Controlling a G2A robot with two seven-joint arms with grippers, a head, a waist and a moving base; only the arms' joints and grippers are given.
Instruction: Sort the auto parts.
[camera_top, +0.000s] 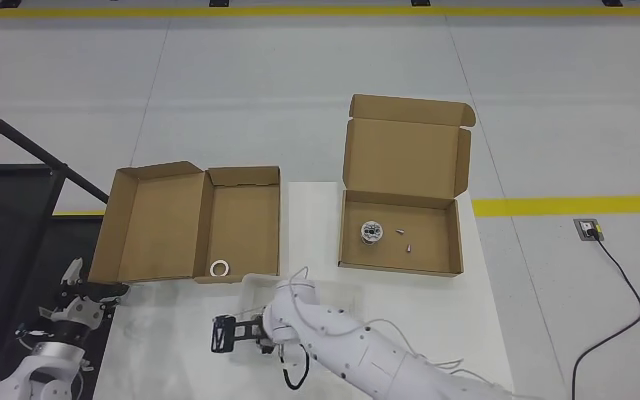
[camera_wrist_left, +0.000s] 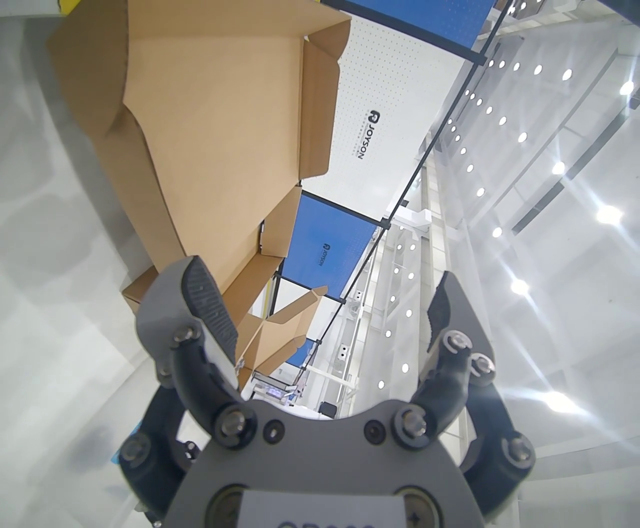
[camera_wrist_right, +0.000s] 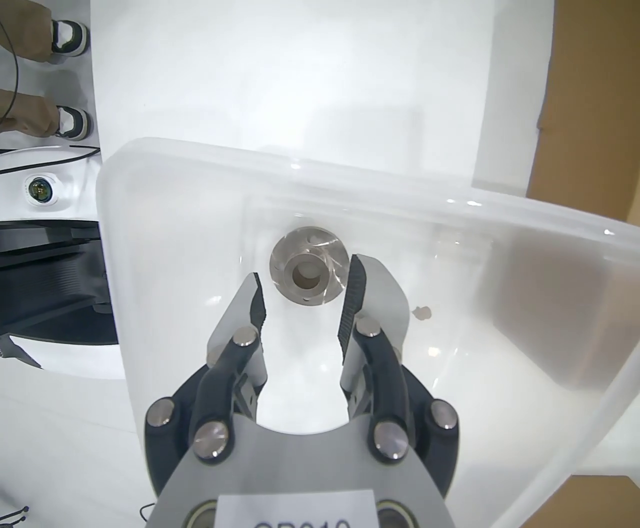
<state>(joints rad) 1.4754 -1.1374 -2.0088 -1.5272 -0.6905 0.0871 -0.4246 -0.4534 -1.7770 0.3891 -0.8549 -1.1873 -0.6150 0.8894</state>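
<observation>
**Inspector:** Nearest the lens?

**Examiner:** Found the right gripper (camera_wrist_right: 306, 268), fingers half spread, set either side of a grey flanged metal bushing (camera_wrist_right: 308, 274) on the floor of a clear plastic bin (camera_wrist_right: 350, 185). Could not confirm contact. Saw nothing gripped.

**Inspector:** Anything else in that bin?

**Examiner:** Logged one small pale scrap (camera_wrist_right: 422, 312). Could not identify it.

**Inspector:** Other arm?

**Examiner:** Found the left gripper (camera_wrist_left: 322, 280) spread wide and empty, off the edge of the white table (camera_top: 480, 300), beside the raised lid of the left brown cardboard box (camera_top: 245, 210).

**Inspector:** Sorted to date?

**Examiner:** Counted a white ring (camera_top: 220, 267) in the left box. Counted a round metal part (camera_top: 372, 232) and two small pins (camera_top: 409, 245) in the right brown cardboard box (camera_top: 435, 235). Judged the job well advanced, with the bushing yet to be lifted and boxed, perhaps the scrap too.

**Inspector:** Markings?

**Examiner:** Noted dark lettering with a logo on the white and blue wall panels (camera_wrist_left: 380, 100) in the left wrist view. Did not transcribe it. Noted a white label (camera_wrist_right: 295, 510) on the right gripper's base, print cut off and unreadable.
</observation>
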